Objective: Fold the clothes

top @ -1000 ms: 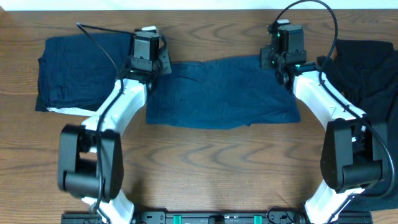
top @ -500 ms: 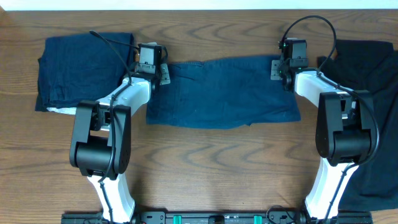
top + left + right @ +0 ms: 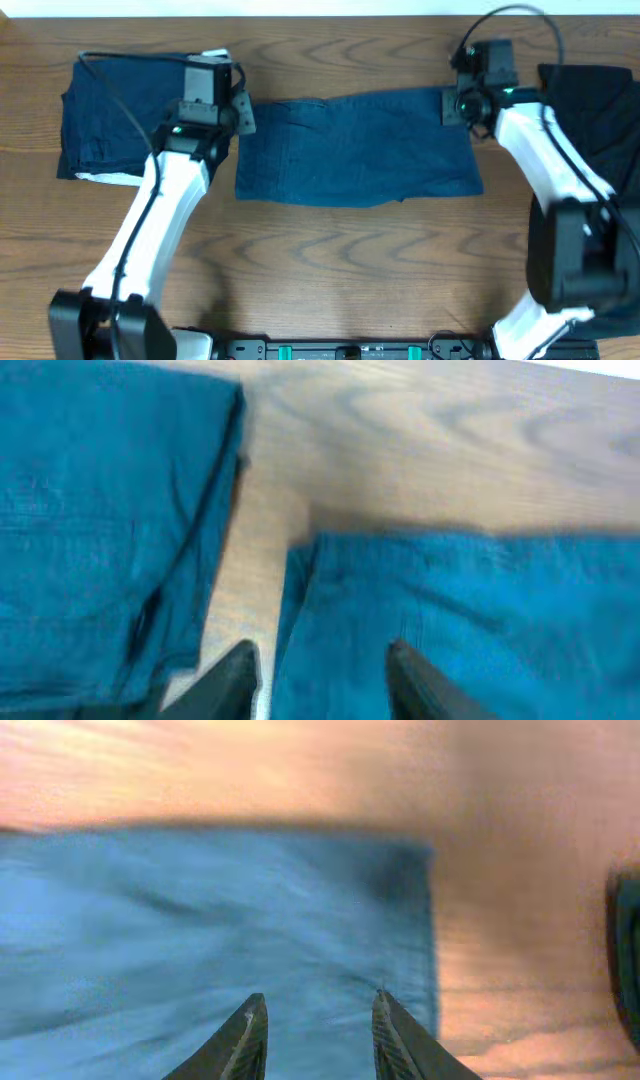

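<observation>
A blue denim-like garment lies flat across the middle of the tabletop. It is spread as a wide rectangle, with a straight far edge, a slightly wavy near edge, and a doubled edge at its left end. To its left, a narrow strip of bare wood apart, a dark navy garment sits folded into a thicker, roughly square stack, with a white strip showing along its near side. At the right end lies a black garment, loosely rumpled and running off the picture's edge.
</observation>
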